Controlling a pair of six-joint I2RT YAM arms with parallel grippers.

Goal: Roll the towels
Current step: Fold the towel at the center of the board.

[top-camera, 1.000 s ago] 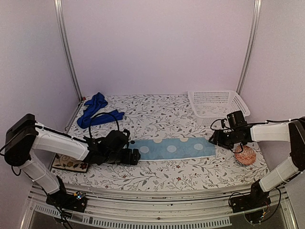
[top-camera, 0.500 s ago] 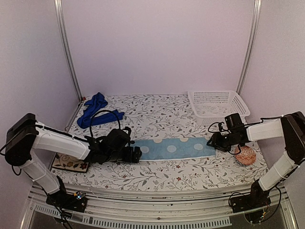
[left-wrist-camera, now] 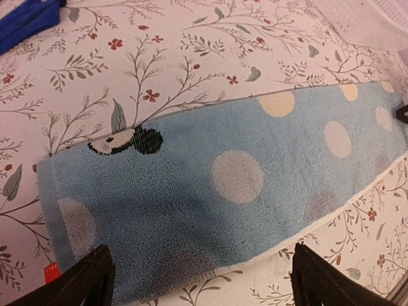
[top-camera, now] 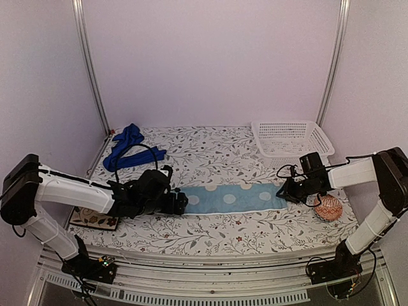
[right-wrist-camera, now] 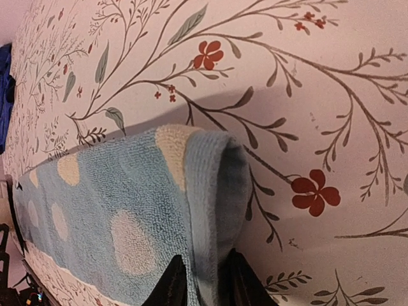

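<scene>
folded end of the light-blue towel (right-wrist-camera: 115, 210) inside the right claw (right-wrist-camera: 205, 282)

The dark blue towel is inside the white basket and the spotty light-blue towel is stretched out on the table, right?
No. The top view shows the dark blue towel bunched at the far-left corner of the table, outside the white basket. The spotty light-blue towel is stretched out on the table.

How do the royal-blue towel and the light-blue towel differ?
The royal-blue towel is plain and lies bunched at the far left; the light-blue towel has pale dots and lies spread in a long flat strip. The right gripper pinches the light-blue towel's curled end; no gripper holds the royal-blue towel. Both are unrolled.
</scene>
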